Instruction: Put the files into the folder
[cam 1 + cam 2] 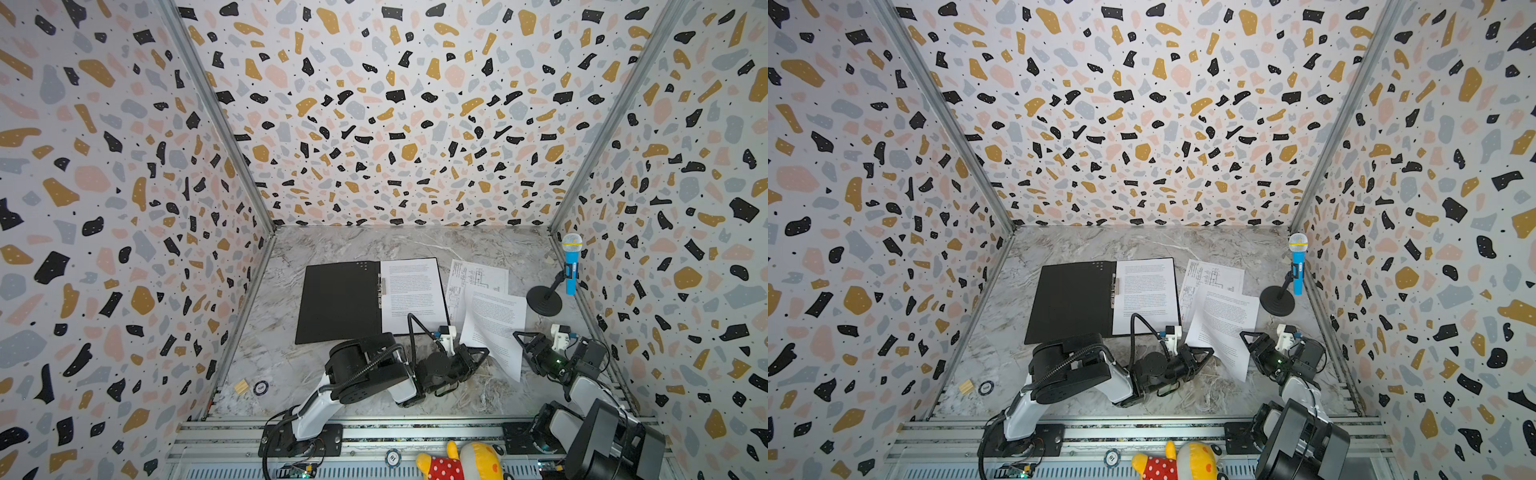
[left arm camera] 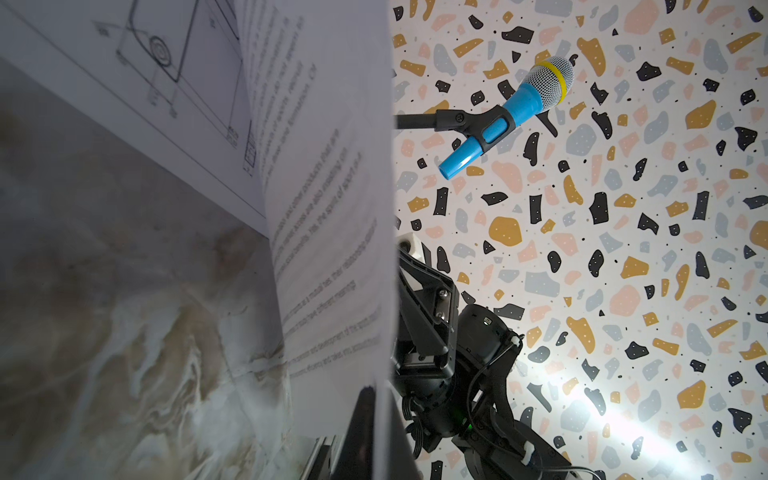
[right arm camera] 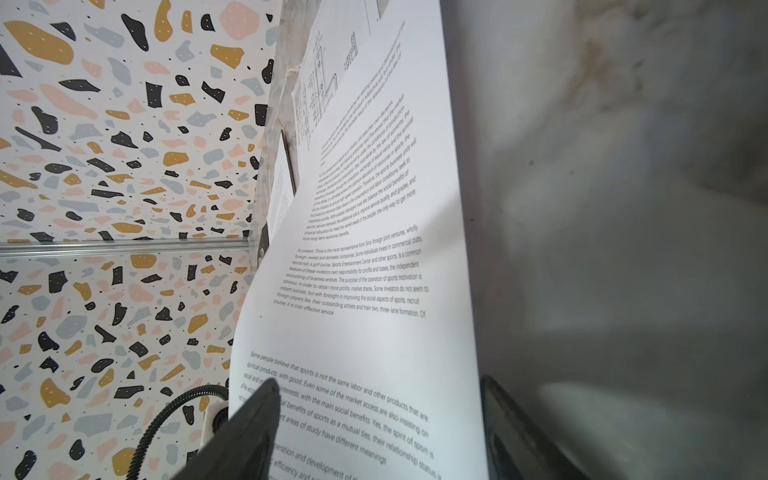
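My left gripper pinches the near corner of the printed text sheet, which overlaps the drawing sheet beside the open folder; my right gripper stands wide at the sheet's edge. I'd close it gently, then carry the sheet level

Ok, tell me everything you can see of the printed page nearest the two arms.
The page is a white paper sheet with paragraphs of dense black text. It sits right of the open folder, its far end overlapping a sheet of drawings. The left gripper is shut on its near left edge, lifting and curling that side off the table; the right gripper is open by its right edge.
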You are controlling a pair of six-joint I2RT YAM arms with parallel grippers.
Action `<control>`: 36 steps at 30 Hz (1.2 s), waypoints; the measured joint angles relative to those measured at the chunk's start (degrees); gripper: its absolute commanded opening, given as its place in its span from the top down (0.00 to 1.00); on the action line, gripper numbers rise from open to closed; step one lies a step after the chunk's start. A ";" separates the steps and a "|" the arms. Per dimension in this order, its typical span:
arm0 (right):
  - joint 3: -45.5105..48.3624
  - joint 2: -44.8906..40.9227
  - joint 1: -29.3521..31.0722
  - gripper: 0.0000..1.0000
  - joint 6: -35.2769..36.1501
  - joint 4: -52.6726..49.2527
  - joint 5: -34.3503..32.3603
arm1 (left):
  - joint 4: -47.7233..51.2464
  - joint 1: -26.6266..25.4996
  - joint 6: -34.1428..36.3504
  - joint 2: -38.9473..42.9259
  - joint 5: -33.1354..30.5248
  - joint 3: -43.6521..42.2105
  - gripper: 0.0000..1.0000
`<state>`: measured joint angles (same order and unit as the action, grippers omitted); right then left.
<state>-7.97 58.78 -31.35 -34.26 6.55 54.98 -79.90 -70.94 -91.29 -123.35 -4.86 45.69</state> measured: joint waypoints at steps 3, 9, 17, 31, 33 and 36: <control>0.00 0.98 -0.04 0.30 -0.17 0.44 0.72 | -1.01 0.00 -0.26 0.00 0.26 0.00 1.00; 0.09 1.03 -0.04 0.42 -0.57 3.63 0.94 | -3.19 0.00 -1.31 -0.28 1.62 -0.02 1.00; 0.72 1.31 -0.04 0.51 -1.07 8.87 1.40 | -7.63 0.00 -4.28 -3.17 3.39 -1.36 1.00; 0.81 -0.61 -0.04 0.78 -0.68 8.48 0.13 | -8.74 0.02 -4.98 -3.32 4.61 -2.73 0.98; 0.70 -0.94 -0.04 0.78 -0.55 7.87 -0.13 | -8.70 0.07 -4.98 -3.32 4.76 -2.73 0.98; 0.24 -0.94 -0.04 0.78 -0.31 7.26 -0.37 | -8.70 0.22 -4.98 -3.32 4.94 -2.73 0.98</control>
<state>-7.73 57.84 -31.40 -34.57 13.80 54.61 -88.60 -70.72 -96.27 -126.67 0.08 42.96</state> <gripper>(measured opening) 0.223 0.047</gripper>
